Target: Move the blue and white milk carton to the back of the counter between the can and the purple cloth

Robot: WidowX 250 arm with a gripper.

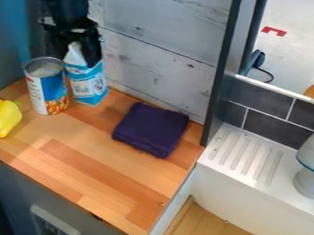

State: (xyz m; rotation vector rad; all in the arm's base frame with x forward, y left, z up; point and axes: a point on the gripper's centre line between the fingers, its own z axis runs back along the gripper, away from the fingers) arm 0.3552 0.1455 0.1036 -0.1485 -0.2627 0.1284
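At the upper left the black gripper (79, 40) hangs down at the top of a blue-and-white carton (87, 83), overlapping its upper part. The carton stands on the wooden counter near the back wall. Close to its left is an open can (46, 86) with a blue-and-white label. A yellow bell pepper (2, 118) lies at the left edge of the counter. Right of the carton, a folded dark purple cloth (151, 128) lies flat.
The wooden counter (83, 160) ends at a front edge, lower left. A whitewashed plank wall (167, 45) rises behind it. To the right are a dark upright post (223, 78), a white sink with a ribbed drainboard (250, 178) and a pale grey object (309, 184).
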